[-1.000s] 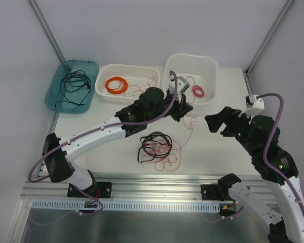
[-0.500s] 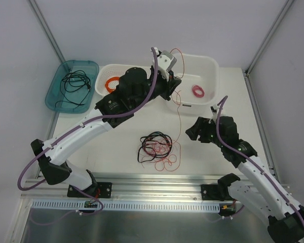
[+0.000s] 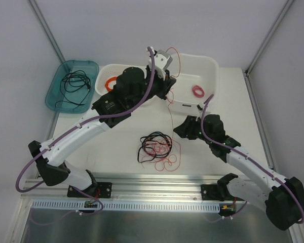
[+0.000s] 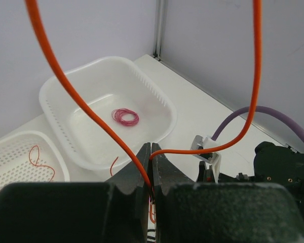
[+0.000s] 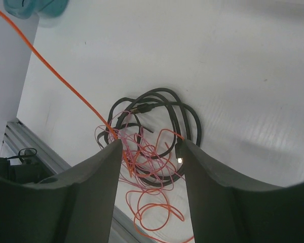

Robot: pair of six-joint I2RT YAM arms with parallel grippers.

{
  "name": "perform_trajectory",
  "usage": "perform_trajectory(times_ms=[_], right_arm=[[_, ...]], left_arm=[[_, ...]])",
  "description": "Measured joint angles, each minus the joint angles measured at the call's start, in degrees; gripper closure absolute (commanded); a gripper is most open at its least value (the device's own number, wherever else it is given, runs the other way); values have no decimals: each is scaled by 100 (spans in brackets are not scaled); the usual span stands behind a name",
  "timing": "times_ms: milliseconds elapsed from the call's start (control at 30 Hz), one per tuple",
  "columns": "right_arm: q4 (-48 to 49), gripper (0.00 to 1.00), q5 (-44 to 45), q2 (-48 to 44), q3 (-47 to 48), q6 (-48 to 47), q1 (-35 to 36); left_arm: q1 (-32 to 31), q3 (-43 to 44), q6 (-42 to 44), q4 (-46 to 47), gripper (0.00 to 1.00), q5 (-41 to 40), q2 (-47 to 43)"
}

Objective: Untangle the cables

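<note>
The cables (image 3: 157,147) lie in a loose black, orange and pink tangle on the white table, near the front. My left gripper (image 3: 168,95) is raised beside the white tub and is shut on one orange wire (image 3: 172,121), which runs taut down into the tangle. In the left wrist view the jaws (image 4: 153,148) pinch that orange wire (image 4: 91,116), and both of its ends loop upward. My right gripper (image 3: 181,130) hovers just right of the tangle. In its wrist view it stands open (image 5: 151,144), with the cables (image 5: 152,126) showing between its fingers and nothing gripped.
A teal tray (image 3: 55,96) at the back left holds a black cable (image 3: 73,83). A white perforated basket (image 3: 104,76) holds an orange coil (image 3: 109,82). A pink coil (image 3: 197,91) lies in the white tub (image 3: 213,66). An aluminium rail (image 3: 157,182) lines the near edge.
The left arm has risen and swung back-left, pulling the orange wire taut. The right arm has reached left toward the tangle, and its jaws have narrowed.
</note>
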Motion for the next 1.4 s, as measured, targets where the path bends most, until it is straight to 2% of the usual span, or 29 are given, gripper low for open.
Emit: perform_trajectory(times_ms=[167,433,733,833,1033,1067,1200,1400], right_arm=[[61,47,-13,-28,0,-55,101],[-450,47,63,-623,68,-382,243],[-490,48,109,-190,243,-452,433],[-474,53,243,-33,243,-452,463],[-232,71,278,461,243,-426,507],[-197,80,273,531,243,-420,527],[-205,99,260,551,258,-424,579],[-1121,99,358,59,1095,-649,581]], left_arm=[[87,-57,-2,-31,100,-50,-109],[192,-229,-7,-57,100,-68,-138],[195,-236,-11,-94,100,-70,-179],[195,-245,-28,-103,100,-70,-254],[195,-323,-44,-94,100,-87,-431],[195,-339,-48,-96,100,-94,-452],[240,-448,-61,-76,100,-122,-553],[396,-1051,-195,-66,100,-179,-807]])
